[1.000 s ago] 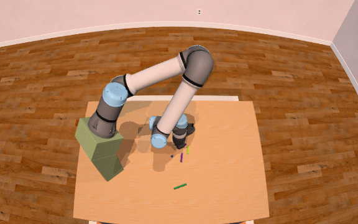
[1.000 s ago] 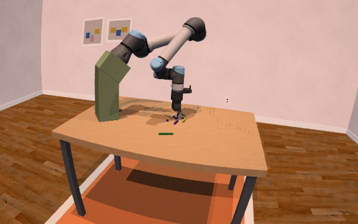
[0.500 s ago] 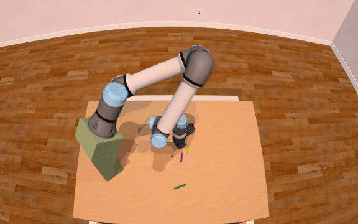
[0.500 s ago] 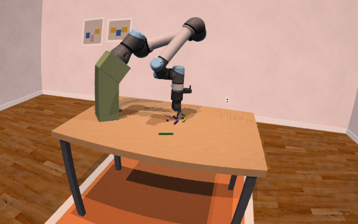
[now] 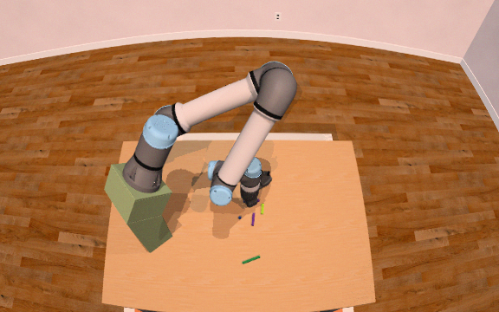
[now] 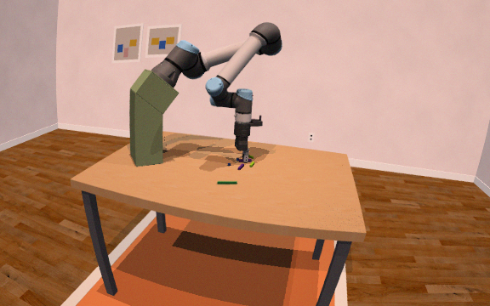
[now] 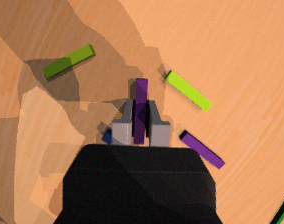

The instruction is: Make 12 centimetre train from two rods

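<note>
My gripper is down at the table and shut on a purple rod, which lies flat and points away between the fingers. A second purple rod lies just to the right of the fingers. A lime rod lies beyond it to the right. Another lime rod lies in shadow to the far left. A small blue rod peeks out beside the left finger. A green rod lies apart, nearer the front edge.
The robot's olive base block stands at the table's left rear. The arm's elbow and forearm hang over the rear middle of the table.
</note>
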{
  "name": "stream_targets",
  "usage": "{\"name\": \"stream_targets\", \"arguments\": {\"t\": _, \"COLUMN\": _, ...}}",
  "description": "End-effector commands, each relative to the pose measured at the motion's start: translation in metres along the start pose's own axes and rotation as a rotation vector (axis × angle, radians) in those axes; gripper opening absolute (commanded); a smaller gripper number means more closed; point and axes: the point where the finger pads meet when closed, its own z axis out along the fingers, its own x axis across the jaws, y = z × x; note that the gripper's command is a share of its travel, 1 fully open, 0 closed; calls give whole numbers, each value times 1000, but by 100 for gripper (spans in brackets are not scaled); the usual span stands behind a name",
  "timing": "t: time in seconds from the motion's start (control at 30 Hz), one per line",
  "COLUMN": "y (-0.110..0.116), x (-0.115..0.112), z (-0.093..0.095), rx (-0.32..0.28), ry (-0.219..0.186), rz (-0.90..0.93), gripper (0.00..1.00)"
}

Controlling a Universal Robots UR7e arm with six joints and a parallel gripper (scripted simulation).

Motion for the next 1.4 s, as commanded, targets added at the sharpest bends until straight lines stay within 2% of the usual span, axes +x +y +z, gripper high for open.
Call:
{"name": "stream_targets", "arguments": {"t": 0.0, "y": 0, "x": 1, "z": -14, "rx": 1, "ry": 1, "rz": 2, "gripper": 24}}
{"name": "stream_targets", "arguments": {"t": 0.1, "y": 0, "x": 1, "z": -17, "rx": 1, "ry": 1, "rz": 2, "gripper": 24}}
{"name": "stream_targets", "arguments": {"t": 0.57, "y": 0, "x": 1, "z": -69, "rx": 1, "ry": 1, "rz": 2, "gripper": 24}}
{"name": "stream_targets", "arguments": {"t": 0.63, "y": 0, "x": 1, "z": -69, "rx": 1, "ry": 1, "rz": 2, "gripper": 24}}
{"name": "stream_targets", "arguments": {"t": 0.83, "y": 0, "x": 0, "z": -85, "rx": 1, "ry": 1, "rz": 2, "gripper": 24}}
{"name": "stream_targets", "arguments": {"t": 1.07, "y": 0, "x": 0, "z": -94, "rx": 1, "ry": 1, "rz": 2, "gripper": 24}}
{"name": "stream_targets", "arguments": {"t": 1.37, "y": -1, "x": 1, "z": -95, "rx": 2, "ry": 2, "rz": 0, "gripper": 24}}
